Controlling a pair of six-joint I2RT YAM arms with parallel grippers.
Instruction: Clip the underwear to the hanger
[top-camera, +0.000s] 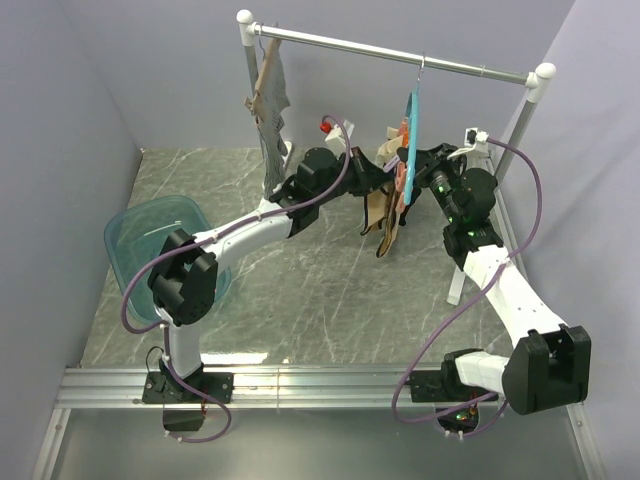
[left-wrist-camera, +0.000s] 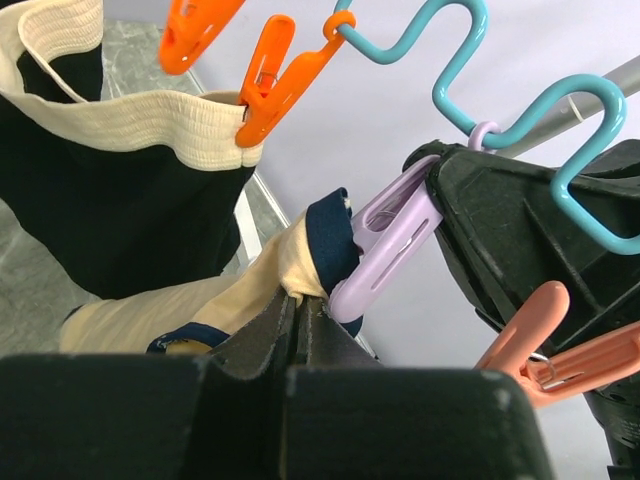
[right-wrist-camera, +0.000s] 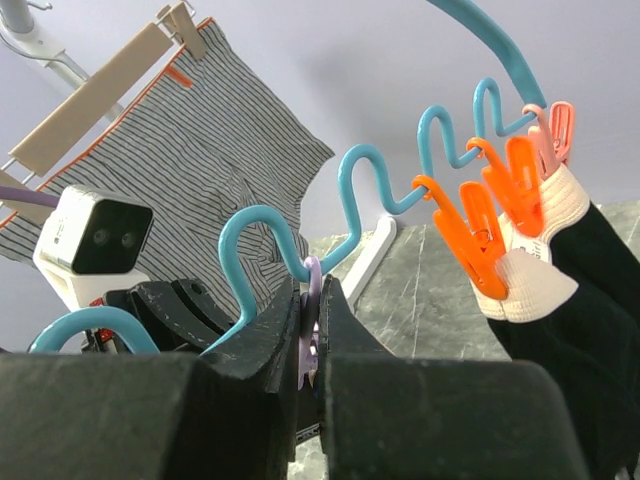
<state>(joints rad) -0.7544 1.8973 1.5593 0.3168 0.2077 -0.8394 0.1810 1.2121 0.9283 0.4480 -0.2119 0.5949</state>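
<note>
Grey-veined, marble-look table (top-camera: 330, 290) runs under both your arms, with a translucent teal tub (top-camera: 140, 235) at the near left. Your left gripper (left-wrist-camera: 300, 305) is pinched tight on a fold of the underwear (left-wrist-camera: 200, 305), soft tan knit with navy edging, held up just below the hanger (top-camera: 413, 115). Your right gripper (right-wrist-camera: 310, 330) squeezes a smooth lilac clip (left-wrist-camera: 385, 245) on that wavy teal plastic hoop, its tip right beside the navy edge. Beyond, an orange clip (left-wrist-camera: 268, 80) bites the ribbed cream waistband of black underwear (left-wrist-camera: 120, 220). Farthest, a striped grey garment (right-wrist-camera: 200, 130) hangs from a wooden hanger (right-wrist-camera: 95, 100) on the metal rail (top-camera: 400, 55).
</note>
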